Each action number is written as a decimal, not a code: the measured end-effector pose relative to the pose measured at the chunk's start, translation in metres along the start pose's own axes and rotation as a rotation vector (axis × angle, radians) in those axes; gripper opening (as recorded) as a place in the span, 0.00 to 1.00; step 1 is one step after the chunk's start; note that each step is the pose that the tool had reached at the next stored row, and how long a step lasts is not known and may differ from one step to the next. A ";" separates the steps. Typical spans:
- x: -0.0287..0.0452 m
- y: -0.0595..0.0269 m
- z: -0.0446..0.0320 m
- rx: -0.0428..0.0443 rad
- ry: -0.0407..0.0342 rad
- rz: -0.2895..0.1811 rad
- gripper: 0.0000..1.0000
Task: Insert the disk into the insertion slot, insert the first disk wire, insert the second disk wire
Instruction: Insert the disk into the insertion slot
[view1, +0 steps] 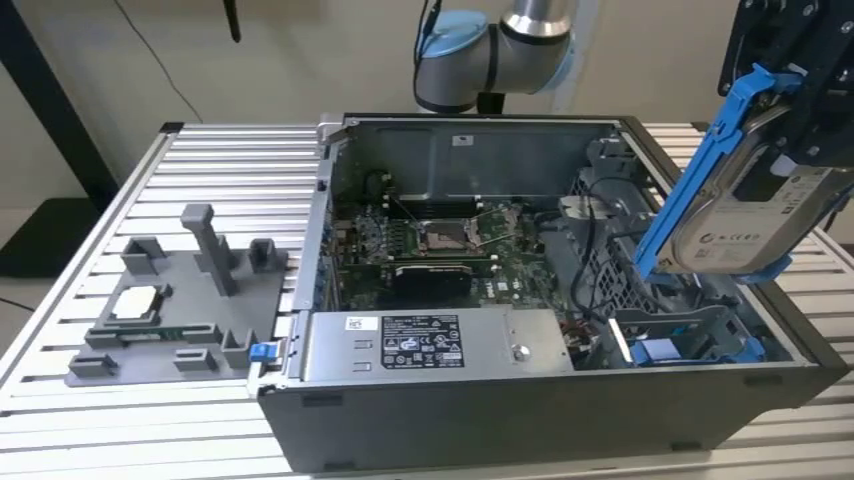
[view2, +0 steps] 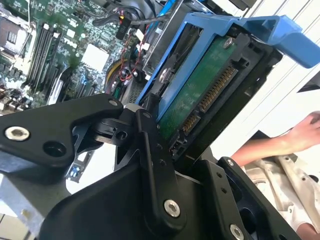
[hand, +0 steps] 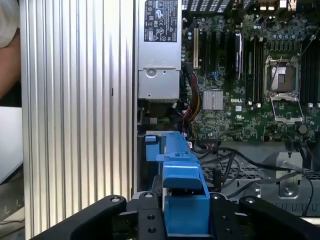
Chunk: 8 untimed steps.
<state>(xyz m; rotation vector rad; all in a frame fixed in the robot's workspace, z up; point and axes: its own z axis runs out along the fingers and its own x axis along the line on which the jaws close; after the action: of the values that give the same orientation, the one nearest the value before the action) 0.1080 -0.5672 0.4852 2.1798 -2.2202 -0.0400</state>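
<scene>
Disk gripped by end effector, insertion slot partly hidden

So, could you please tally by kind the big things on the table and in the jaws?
disk: 1
computer case: 1
grey fixture: 1
Total: 3

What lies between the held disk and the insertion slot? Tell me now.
Nothing: in the exterior view the disk, clamped in the gripper, hangs tilted above the insertion slot, with bare air between them.
</scene>
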 end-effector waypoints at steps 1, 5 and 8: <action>0.0000 0.0000 0.0000 0.0000 0.0000 0.000 0.00; 0.0000 0.0000 0.0005 0.0000 -0.0003 0.001 0.00; 0.0000 -0.0001 0.0025 0.0000 0.0000 0.001 0.00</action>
<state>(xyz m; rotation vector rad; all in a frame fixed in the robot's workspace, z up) 0.1080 -0.5672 0.4827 2.1788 -2.2212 -0.0400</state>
